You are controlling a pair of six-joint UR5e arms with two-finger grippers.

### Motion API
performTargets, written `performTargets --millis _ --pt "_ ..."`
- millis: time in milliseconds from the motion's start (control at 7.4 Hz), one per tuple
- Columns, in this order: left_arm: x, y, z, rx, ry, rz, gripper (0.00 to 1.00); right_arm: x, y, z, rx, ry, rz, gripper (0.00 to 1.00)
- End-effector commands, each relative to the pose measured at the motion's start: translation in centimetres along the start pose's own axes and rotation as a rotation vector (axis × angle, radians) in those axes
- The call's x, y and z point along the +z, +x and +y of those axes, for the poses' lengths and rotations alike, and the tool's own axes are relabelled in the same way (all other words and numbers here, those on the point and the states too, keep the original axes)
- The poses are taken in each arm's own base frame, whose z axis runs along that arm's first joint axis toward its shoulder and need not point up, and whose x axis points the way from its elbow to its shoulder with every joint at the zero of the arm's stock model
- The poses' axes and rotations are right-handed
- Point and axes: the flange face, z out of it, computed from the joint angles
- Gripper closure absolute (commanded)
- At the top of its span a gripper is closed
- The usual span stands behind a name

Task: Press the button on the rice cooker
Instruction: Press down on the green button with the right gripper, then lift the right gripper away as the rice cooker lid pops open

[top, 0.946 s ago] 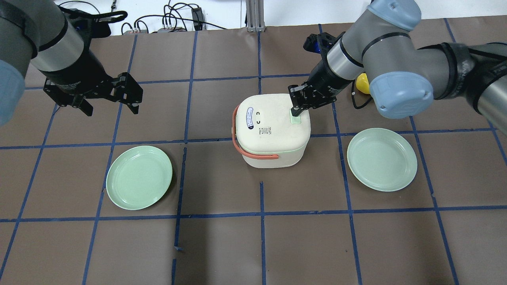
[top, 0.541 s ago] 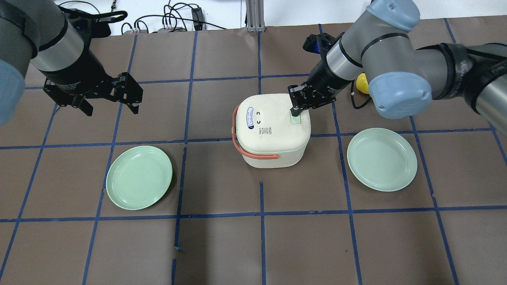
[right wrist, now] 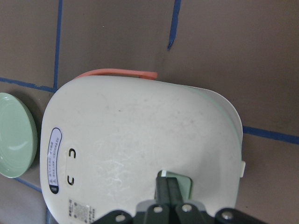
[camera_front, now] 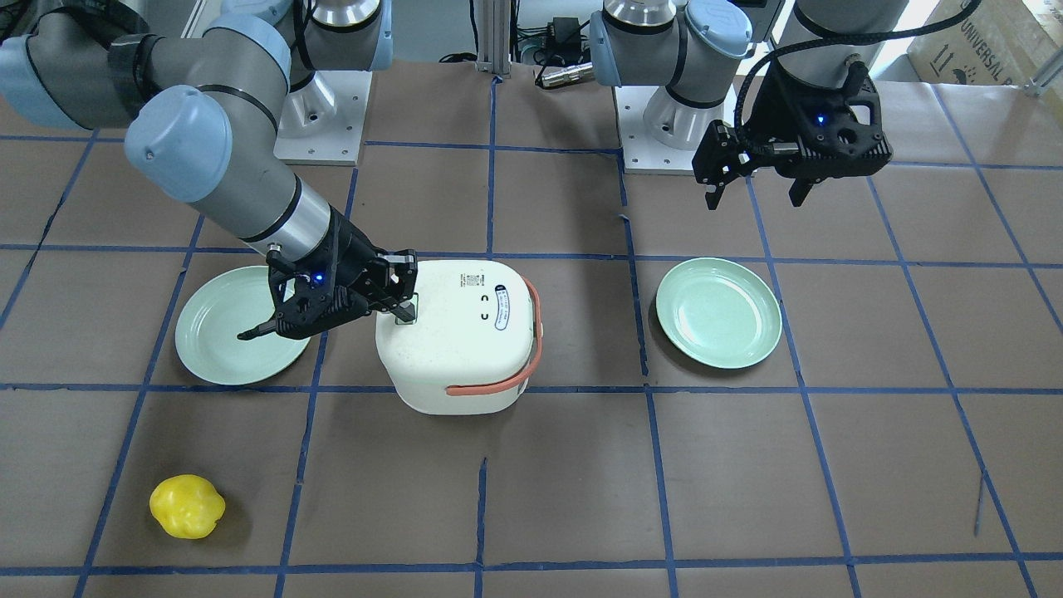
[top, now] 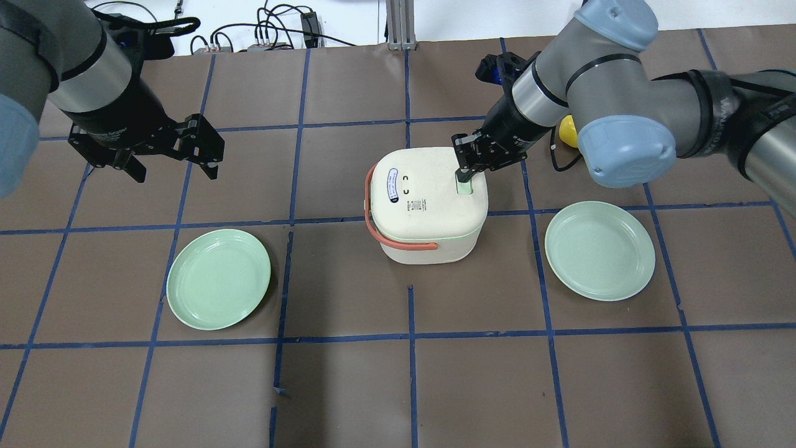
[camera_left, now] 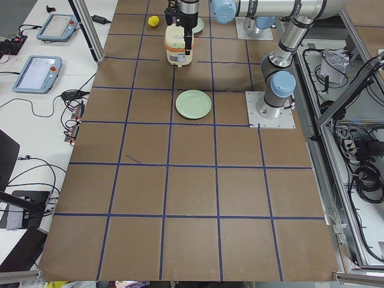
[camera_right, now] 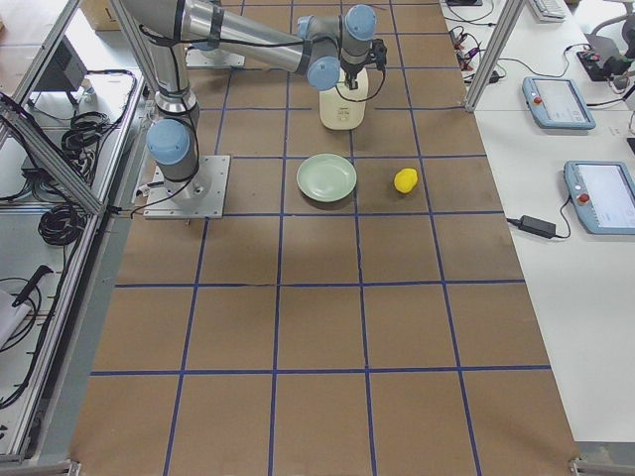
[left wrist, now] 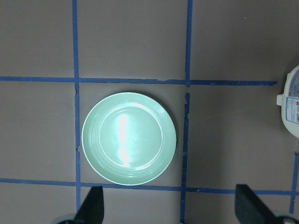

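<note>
The rice cooker [top: 426, 205] stands mid-table between two plates [top: 218, 278], and its button [right wrist: 186, 184] sits near the middle of the lid's edge on the robot's right. The right gripper [top: 463, 175], fingers brought together into one narrow black tip, rests toward one side of that button rather than on its middle. That looks the likeliest trouble: a push from there could slide off onto the lid, or tilt the button without seating it. The arm also comes in at a slant, so part of the force would go sideways. The cooker looks light and nothing braces it, so it might skate or rock instead of taking the press. The left gripper [top: 173, 168] hangs well apart from the cooker, fingers spread, holding nothing.

The cooker is a rounded-square box of cream plastic, matt and faintly scuffed on top, with a thin orange strap handle [top: 373, 229] along one side. The button is a small, smooth rounded rectangle in pale green. The plates are glossy pale green rounds with shallow rims
</note>
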Motion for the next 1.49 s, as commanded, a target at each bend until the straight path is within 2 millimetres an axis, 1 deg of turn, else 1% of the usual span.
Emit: performTargets --millis 0,135,270,405,541,676,811,946,1081,1216,1351 --pt "0.0 0.0 0.0 0.001 0.001 0.000 0.00 -1.8 -0.8 0.3 -0.018 0.026 0.013 0.24" --pt "0.0 0.0 0.0 0.000 0.001 0.000 0.00 -3.4 -1.6 0.9 -0.024 0.048 0.022 0.01" --pt "0.0 0.0 0.0 0.000 0.001 0.000 0.00 -4.7 -2.2 2.1 -0.018 0.028 0.034 0.00" --pt "0.0 0.0 0.0 0.000 0.000 0.000 0.00 -6.8 -2.9 3.1 -0.013 0.023 0.071 0.00" --pt "0.1 0.0 0.0 0.000 -0.002 0.000 0.00 -9.8 -3.8 3.8 -0.001 0.018 0.094 0.00" --pt "0.0 0.0 0.0 0.000 0.001 0.000 0.00 -12.9 -4.0 4.2 0.004 0.039 0.193 0.00" --pt "0.0 0.0 0.0 0.000 0.000 0.000 0.00 -14.8 -3.4 4.0 0.016 0.066 0.274 0.00" --pt "0.1 0.0 0.0 0.000 -0.002 0.000 0.00 -16.4 -2.7 3.8 0.032 0.095 0.296 0.00" --pt "0.0 0.0 0.0 0.000 0.000 0.000 0.00 -18.0 -2.4 3.5 0.041 0.124 0.302 0.00" --pt "0.0 0.0 0.0 0.000 0.001 0.000 0.00 -19.3 -2.2 3.2 0.046 0.148 0.307 0.00" --pt "0.0 0.0 0.0 0.000 0.000 0.000 0.00 -19.7 -1.6 2.9 0.057 0.153 0.309 0.00"
